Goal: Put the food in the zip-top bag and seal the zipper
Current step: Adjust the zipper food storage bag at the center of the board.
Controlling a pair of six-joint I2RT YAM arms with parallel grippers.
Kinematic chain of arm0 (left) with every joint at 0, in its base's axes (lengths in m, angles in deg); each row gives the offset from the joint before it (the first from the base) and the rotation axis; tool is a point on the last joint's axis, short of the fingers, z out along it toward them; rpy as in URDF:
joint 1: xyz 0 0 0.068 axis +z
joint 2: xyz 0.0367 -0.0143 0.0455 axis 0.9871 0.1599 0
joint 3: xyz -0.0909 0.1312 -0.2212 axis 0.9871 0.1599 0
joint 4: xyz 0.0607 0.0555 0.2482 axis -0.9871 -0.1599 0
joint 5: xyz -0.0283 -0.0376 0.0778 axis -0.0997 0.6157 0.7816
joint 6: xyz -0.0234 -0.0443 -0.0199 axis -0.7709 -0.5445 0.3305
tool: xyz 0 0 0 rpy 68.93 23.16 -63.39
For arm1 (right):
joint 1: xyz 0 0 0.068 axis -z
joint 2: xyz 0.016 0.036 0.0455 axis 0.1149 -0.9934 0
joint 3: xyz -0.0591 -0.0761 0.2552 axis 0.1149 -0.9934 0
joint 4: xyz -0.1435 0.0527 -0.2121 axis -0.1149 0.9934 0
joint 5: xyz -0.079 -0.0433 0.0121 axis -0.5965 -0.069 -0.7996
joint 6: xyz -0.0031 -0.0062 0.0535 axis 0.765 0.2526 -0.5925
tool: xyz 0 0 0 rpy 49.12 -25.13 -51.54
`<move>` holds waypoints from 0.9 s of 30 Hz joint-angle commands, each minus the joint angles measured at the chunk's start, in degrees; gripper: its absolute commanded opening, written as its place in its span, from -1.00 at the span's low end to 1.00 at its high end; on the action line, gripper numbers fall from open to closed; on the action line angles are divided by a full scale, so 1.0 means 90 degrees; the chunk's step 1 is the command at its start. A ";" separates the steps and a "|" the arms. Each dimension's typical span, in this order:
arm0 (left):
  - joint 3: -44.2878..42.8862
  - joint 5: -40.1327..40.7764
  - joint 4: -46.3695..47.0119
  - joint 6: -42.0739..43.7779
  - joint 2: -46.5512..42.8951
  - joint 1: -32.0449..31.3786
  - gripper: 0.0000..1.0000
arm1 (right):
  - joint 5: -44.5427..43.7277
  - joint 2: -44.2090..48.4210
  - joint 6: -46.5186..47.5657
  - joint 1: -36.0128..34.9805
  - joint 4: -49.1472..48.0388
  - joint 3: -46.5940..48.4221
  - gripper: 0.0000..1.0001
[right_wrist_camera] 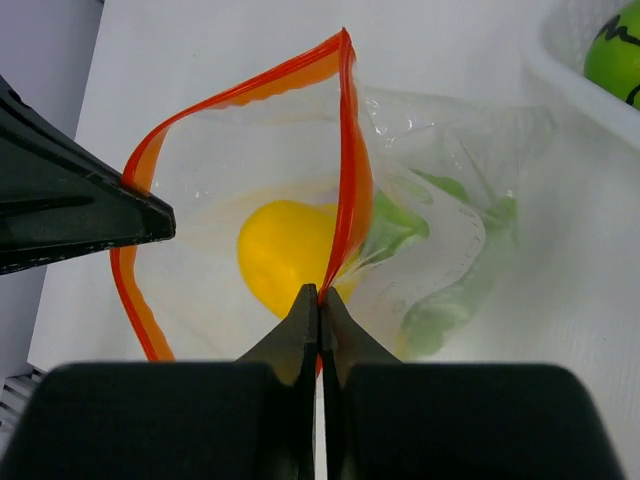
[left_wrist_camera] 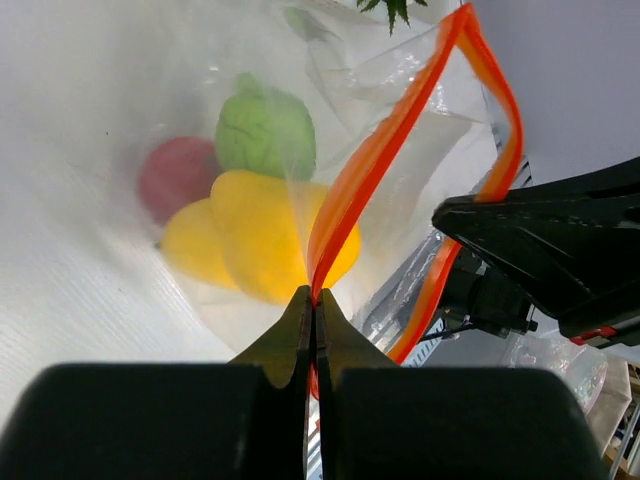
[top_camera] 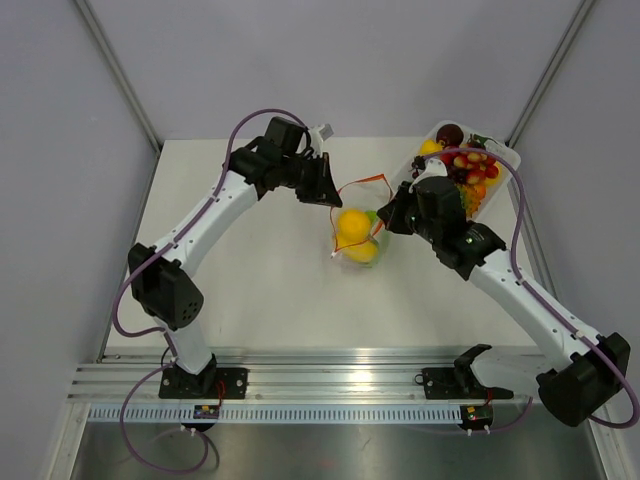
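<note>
A white table sits between plain grey walls, 2 metal posts rising at its far corners, a ribbed aluminium rail along its near edge, under even light.

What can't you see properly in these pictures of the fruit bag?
Top view: the bag is too small to tell its fruits apart.
Left wrist view: the red piece is blurred by cloudy plastic.
Right wrist view: the tray and its green fruit are cut off by the edge.
Wrist views: the left pincer and right pincer cover the zipper where they pinch it.
</note>
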 commanded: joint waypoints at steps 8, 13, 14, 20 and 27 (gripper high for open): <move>0.0570 -0.0172 0.0338 0.0013 -0.0113 0.0022 -1.00 | 0.0107 -0.0782 -0.0050 0.0024 -0.0054 -0.0570 -1.00; 0.0307 -0.0143 0.0173 0.0071 -0.0200 0.0012 -1.00 | 0.0216 -0.0578 -0.0021 0.0015 -0.0133 -0.0414 -1.00; 0.0249 -0.0143 0.0134 0.0062 -0.0239 0.0012 -1.00 | 0.0225 -0.0549 0.0046 0.0024 -0.0094 -0.0336 -1.00; -0.0093 -0.0221 0.0191 -0.0007 -0.0551 -0.0086 -1.00 | 0.0401 -0.0032 0.0038 0.0015 -0.0025 0.0055 -1.00; 0.0247 -0.0367 0.0357 -0.0114 -0.0367 -0.0095 -1.00 | 0.0284 -0.0001 0.0057 0.0024 -0.0005 -0.0149 -1.00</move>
